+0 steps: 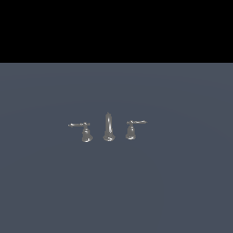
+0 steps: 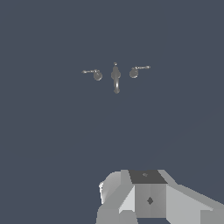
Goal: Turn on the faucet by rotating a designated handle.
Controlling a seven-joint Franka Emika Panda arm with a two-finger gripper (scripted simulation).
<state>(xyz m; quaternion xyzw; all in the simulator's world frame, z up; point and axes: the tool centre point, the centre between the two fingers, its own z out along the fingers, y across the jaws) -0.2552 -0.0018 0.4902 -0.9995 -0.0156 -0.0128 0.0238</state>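
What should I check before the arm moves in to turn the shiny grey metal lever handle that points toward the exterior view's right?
1. Target found: the shiny grey metal lever handle on a bell-shaped base stands at the exterior view's right of the slim upright tapering spout: ok.
2. Not confused with the twin handle, whose lever points the other way: ok.
3. Lever unobstructed, nothing touching it: ok.
4. Gripper at the handle: not ok; the wrist view shows the faucet set far off.
5. Gripper fingers open: cannot tell; only the hand body shows.
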